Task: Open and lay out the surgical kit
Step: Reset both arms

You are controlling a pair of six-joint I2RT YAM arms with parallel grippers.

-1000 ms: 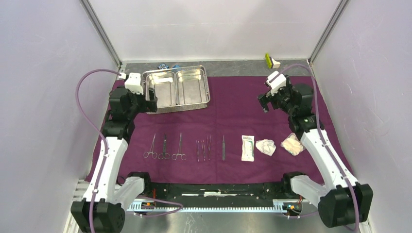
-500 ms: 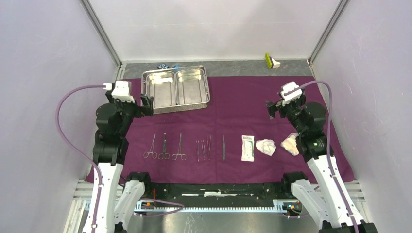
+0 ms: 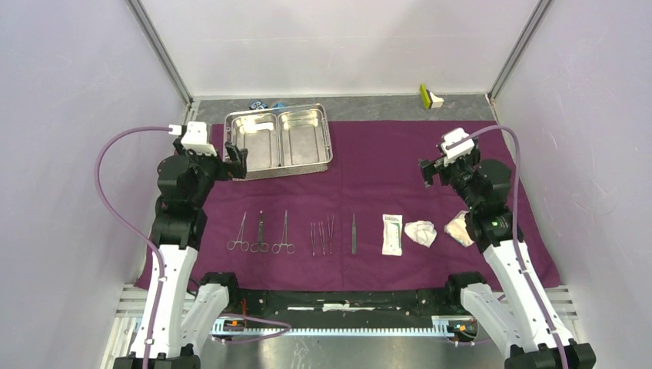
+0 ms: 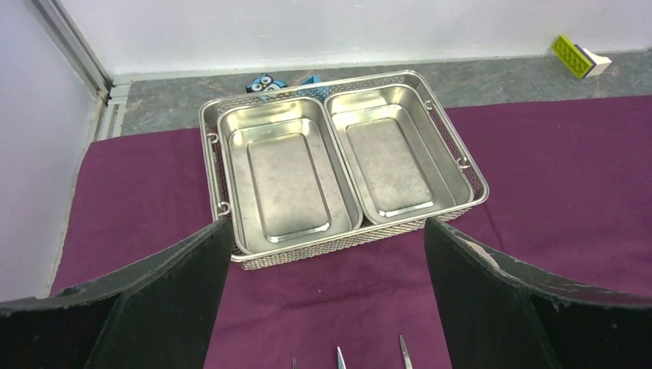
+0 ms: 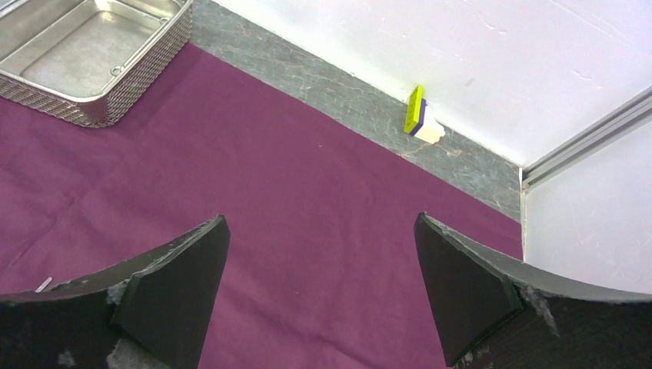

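- Left tool [image 4: 327, 250] and right tool [image 5: 321, 250] are gaping wide, holding nothing.
- The tray [image 4: 470, 173] is half hiding a small toy [image 4: 266, 81].
- The right arm [image 3: 501, 231] is covering some gauze [image 3: 458, 228].

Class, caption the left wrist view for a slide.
Empty shiny two-compartment steel tray resting on a large purple cloth wrap.

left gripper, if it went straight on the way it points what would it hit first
Can't be told for certain: the view has the steel tray between the fingertips of the open left gripper, but depth is unclear, so whether the tray, the purple cloth or something beyond them would come first stays open.
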